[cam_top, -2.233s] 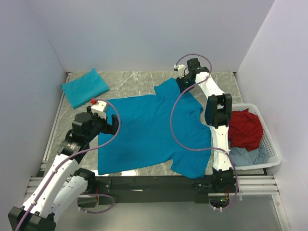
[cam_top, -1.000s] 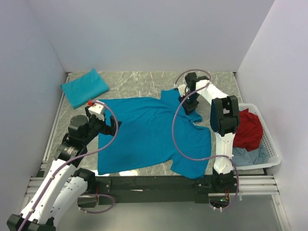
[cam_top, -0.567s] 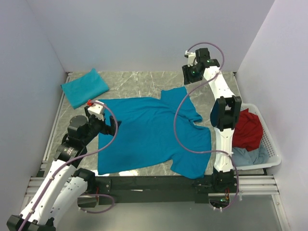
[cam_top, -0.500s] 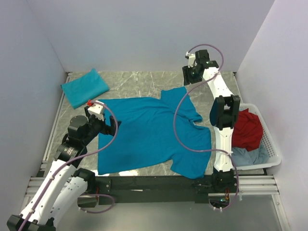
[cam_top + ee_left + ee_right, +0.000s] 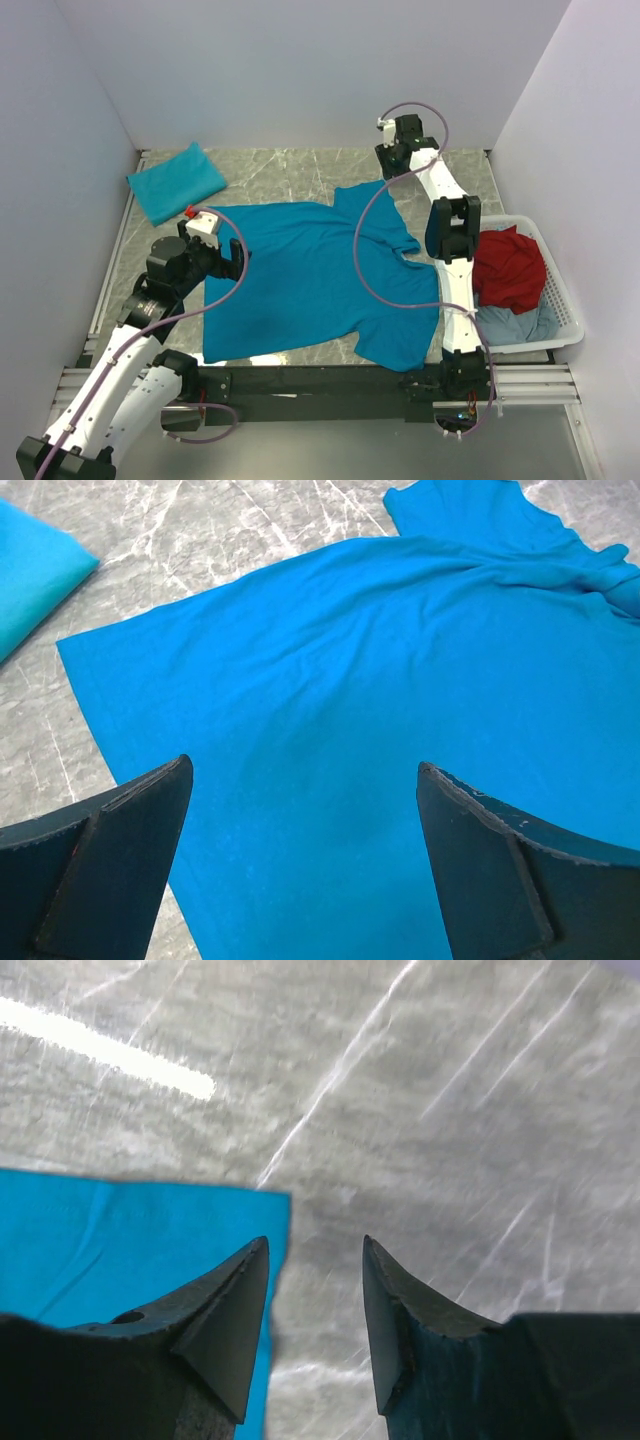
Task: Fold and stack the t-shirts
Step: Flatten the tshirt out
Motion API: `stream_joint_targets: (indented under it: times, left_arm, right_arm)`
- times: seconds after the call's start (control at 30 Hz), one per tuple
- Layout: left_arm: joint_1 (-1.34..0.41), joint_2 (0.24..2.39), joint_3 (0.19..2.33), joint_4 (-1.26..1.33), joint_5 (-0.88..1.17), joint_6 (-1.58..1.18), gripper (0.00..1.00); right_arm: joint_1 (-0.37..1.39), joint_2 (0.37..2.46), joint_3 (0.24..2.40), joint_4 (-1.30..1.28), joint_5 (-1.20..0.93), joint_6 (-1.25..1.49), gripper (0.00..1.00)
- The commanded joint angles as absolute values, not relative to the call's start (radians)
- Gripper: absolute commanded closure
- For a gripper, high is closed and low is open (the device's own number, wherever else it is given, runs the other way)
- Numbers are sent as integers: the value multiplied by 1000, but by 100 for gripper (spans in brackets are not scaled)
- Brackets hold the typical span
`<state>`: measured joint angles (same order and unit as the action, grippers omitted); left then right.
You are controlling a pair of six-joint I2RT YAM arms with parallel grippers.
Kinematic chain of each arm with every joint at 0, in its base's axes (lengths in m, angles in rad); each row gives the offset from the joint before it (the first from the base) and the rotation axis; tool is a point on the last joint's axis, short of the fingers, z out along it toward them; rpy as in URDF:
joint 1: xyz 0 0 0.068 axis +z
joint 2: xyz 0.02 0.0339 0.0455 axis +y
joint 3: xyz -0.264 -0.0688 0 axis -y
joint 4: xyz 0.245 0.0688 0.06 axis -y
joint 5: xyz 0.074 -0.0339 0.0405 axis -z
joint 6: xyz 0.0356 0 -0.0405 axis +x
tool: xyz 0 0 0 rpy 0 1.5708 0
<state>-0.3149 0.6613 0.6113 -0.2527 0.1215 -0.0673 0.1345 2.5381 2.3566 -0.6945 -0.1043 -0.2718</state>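
A teal-blue t-shirt (image 5: 310, 270) lies spread flat on the marble table, its hem to the left and its sleeves at back and front right. It fills the left wrist view (image 5: 400, 700). A second teal shirt (image 5: 175, 182) lies folded at the back left, and its corner shows in the left wrist view (image 5: 30, 575). My left gripper (image 5: 237, 262) hovers open and empty over the spread shirt's left edge (image 5: 305, 770). My right gripper (image 5: 388, 172) is open and empty above the back sleeve's corner (image 5: 150, 1230).
A white basket (image 5: 555, 300) at the right edge holds a red garment (image 5: 508, 268) and a grey-blue one (image 5: 515, 325). Walls close in the back and both sides. Bare marble (image 5: 450, 1110) lies behind the sleeve.
My right gripper let go of the back sleeve, rose toward the back wall, then came down a little over the sleeve corner. The sleeve now lies flat. The left arm barely moved.
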Motion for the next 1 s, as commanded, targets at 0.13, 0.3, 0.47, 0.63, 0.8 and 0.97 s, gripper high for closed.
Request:
stream_joint_targets:
  times: [0.13,0.3,0.47,0.63,0.8,0.97]
  left_arm:
    - [-310,666,614,-230,101,-63,1]
    - [-308,664,614,-230,101,-61,1]
    - [-308,666,614,-230,103,-61,1]
    - [-308,664,615,-232,104,-61,0]
    - [-308,658,612,-230,103,-60,0]
    - [-308,660,615,-232,109,-60,1]
  right_arm:
    - [155,2605,2454,-627,-112,-356,52]
    - [160,2631,2485,-644,-95,-365,59]
    - [170,2638,2483,-693,-107,-405,59]
    - [213,2657,2485,-741,-80,-451,57]
    - [219,2668,2488,-773,-74,-445,57]
    - [209,2666,2485,-819,-80,-431,58]
